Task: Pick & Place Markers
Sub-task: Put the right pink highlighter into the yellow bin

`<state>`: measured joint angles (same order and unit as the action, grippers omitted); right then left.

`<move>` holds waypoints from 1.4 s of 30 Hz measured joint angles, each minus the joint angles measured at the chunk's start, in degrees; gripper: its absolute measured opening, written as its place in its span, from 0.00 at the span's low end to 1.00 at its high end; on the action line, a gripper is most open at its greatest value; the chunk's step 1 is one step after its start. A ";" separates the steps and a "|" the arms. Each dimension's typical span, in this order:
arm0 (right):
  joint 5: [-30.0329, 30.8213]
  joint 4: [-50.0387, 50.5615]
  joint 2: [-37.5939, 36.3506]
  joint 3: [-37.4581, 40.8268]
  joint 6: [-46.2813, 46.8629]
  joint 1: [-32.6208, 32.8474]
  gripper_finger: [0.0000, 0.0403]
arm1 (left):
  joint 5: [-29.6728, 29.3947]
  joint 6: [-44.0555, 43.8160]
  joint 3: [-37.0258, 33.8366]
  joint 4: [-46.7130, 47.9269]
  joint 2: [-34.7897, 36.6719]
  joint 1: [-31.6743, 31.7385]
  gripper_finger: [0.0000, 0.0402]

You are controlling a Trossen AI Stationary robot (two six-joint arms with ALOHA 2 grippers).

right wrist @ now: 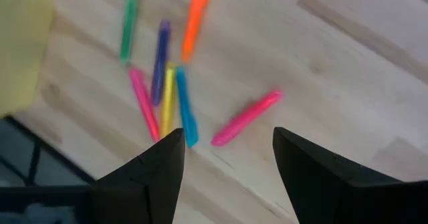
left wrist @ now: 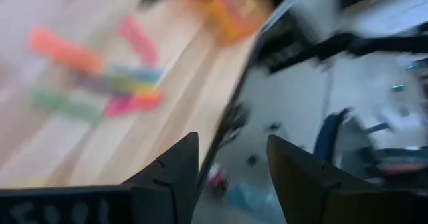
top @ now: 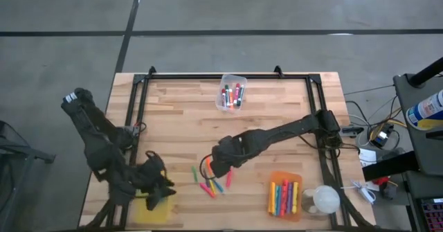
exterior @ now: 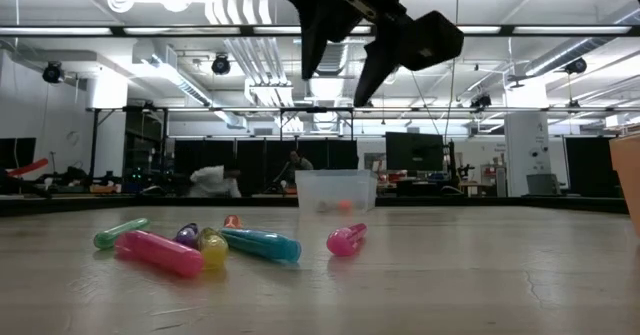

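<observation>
Several loose markers (top: 211, 180) lie flat on the wooden table near its front edge: pink, blue, yellow, purple, green and orange ones (right wrist: 167, 100), and one pink marker (right wrist: 246, 118) a little apart. My right gripper (right wrist: 227, 134) hangs open above them, pointing steeply down, and touches none; in the high view it (top: 220, 168) is just beyond the group. My left gripper (top: 160, 189) stands open over the yellow bin (top: 154, 206) at the front left, with nothing between its fingers (left wrist: 231, 144). The low view shows the markers (exterior: 200, 247) lying under a raised dark gripper (exterior: 365, 35).
A clear bin (top: 232, 92) with a few markers stands at the far middle of the table. An orange bin (top: 285, 196) holding several markers is at the front right, with a white round thing (top: 322, 199) beside it. A black frame (top: 138, 114) runs around the table top.
</observation>
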<state>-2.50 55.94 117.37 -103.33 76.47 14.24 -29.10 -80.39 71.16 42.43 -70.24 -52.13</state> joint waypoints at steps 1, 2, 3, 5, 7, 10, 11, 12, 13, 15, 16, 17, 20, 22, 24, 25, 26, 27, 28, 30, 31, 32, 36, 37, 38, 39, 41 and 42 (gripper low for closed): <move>0.90 -0.50 0.01 0.42 1.66 0.36 0.55 | -2.16 3.25 1.39 -0.70 0.38 -0.43 0.42; 1.78 -1.05 0.01 0.95 3.56 0.81 0.55 | -4.04 6.82 2.79 -1.29 0.70 -1.04 0.42; 2.37 -1.71 0.01 1.59 5.74 1.20 0.55 | -5.67 10.67 4.10 -2.22 0.99 -1.82 0.42; 2.53 -3.26 0.01 2.98 9.58 1.94 0.55 | -9.07 18.27 6.35 -4.34 1.41 -3.50 0.42; 3.32 -5.42 0.01 4.61 12.50 2.53 0.55 | -12.71 25.02 8.12 -7.39 1.76 -5.19 0.42; 5.58 -7.71 0.01 6.70 16.36 3.17 0.55 | -15.72 33.75 9.29 -12.56 2.21 -7.46 0.42; 5.76 -7.65 0.01 7.37 17.36 3.33 0.55 | -15.82 36.00 9.43 -14.20 2.27 -7.97 0.42; 5.81 -7.72 0.16 8.13 18.10 3.37 0.55 | -15.83 37.67 9.46 -15.54 2.34 -8.30 0.42; 5.69 -8.03 0.61 8.71 18.66 3.40 0.55 | -15.81 38.66 9.44 -16.32 2.45 -8.57 0.42; 4.09 -8.68 1.30 9.83 19.35 3.41 0.55 | -15.79 39.58 9.28 -17.13 2.83 -8.85 0.42; 3.45 -8.90 1.94 10.13 19.44 3.43 0.55 | -15.86 39.57 9.28 -16.95 2.93 -8.84 0.42; 2.58 -9.38 2.34 10.22 19.59 3.42 0.55 | -15.88 39.53 9.28 -16.92 2.99 -8.84 0.42; 1.93 -9.78 3.20 10.10 19.66 3.41 0.55 | -15.42 39.51 9.22 -16.56 2.97 -8.86 0.42; 2.13 -10.18 3.63 9.64 20.08 3.41 0.55 | -15.33 39.51 9.22 -16.49 2.97 -8.95 0.42; 2.50 -10.53 4.04 9.61 20.94 3.39 0.55 | -15.11 39.51 9.22 -16.44 3.01 -8.95 0.42; 2.50 -11.47 4.47 9.54 21.35 3.39 0.55 | -15.09 39.51 9.22 -16.36 3.02 -8.95 0.42; 2.33 -12.02 4.70 9.53 21.42 3.39 0.55 | -15.08 39.52 9.22 -16.30 3.02 -8.95 0.42; 1.87 -11.83 5.17 9.65 21.51 3.39 0.55 | -15.08 39.59 9.19 -16.29 3.02 -8.95 0.42; 1.26 -11.99 6.07 9.71 21.94 3.39 0.55 | -15.10 39.70 9.19 -16.28 3.09 -8.95 0.42; -0.33 -12.66 6.91 9.64 22.72 3.39 0.55 | -15.10 39.90 9.19 -16.22 3.24 -9.08 0.42; -0.46 -12.84 7.34 9.58 22.77 3.45 0.55 | -15.10 39.88 9.19 -16.03 3.35 -9.15 0.42; -0.76 -13.15 7.86 9.00 22.90 3.52 0.55 | -15.08 39.90 9.19 -16.01 3.46 -9.21 0.42; -1.98 -12.86 9.62 7.31 22.78 3.65 0.55 | -14.96 39.97 9.18 -15.83 3.85 -9.40 0.42; -2.25 -12.61 10.23 6.69 22.64 3.65 0.54 | -14.99 40.10 9.17 -15.71 3.94 -9.49 0.42; -2.35 -12.48 10.63 6.26 22.48 3.71 0.54 | -15.00 40.27 9.17 -15.69 4.06 -9.49 0.42; -2.30 -12.57 11.23 5.42 22.27 3.74 0.53 | -15.00 40.44 9.17 -15.77 4.15 -9.52 0.42; -2.55 -11.42 12.45 4.06 22.11 3.84 0.51 | -15.02 40.91 9.17 -15.62 4.18 -9.56 0.42; -2.65 -10.55 13.09 3.06 21.55 3.87 0.49 | -15.02 40.94 9.17 -15.66 4.25 -9.58 0.42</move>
<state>-5.15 45.39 130.46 -100.26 98.01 18.11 -44.12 -39.45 80.34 26.77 -65.98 -61.71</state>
